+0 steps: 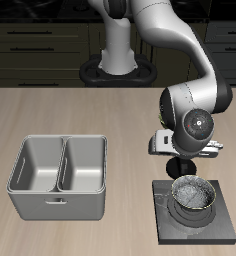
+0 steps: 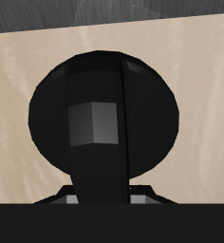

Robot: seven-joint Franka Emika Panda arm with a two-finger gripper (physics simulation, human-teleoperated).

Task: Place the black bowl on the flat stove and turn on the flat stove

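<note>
Wooden tabletop, dark cabinets behind, simulator render. Arm is folded down over the flat stove [image 1: 222, 228], wrist pointing straight at the table.

Black bowl [image 1: 193, 192] sits upright on the flat stove, on the burner rings, so the placing half of the task looks done. It is below the jaws and just off to their front-edge side, not between them and apart from them.

Gripper [image 1: 180, 158] hangs right above the knob [image 1: 177, 166], the black round disc sticking out from the stove's back edge. Wrist view agrees: the knob [image 2: 100, 114] fills the middle of the shot, bare table around it and a dark strip of stove at one border. So the knob is directly under the jaws, close, likely lined up for the turn-on move. Cannot tell whether anything touches it.

Jaw state: not shut. Fingers show at the bottom of the wrist view, one on each side of the knob's ridge; the grey square patch in the wrist shot may be a glint, unclear.

Grey 2-compartment tray [image 1: 30, 200] stands well apart from the jaws, across the table, not part of this step.

Judgement: 1 step left, turning the knob. Risk: the bowl is near the knob, so a wide swing of the hand could nudge it off the rings.
</note>
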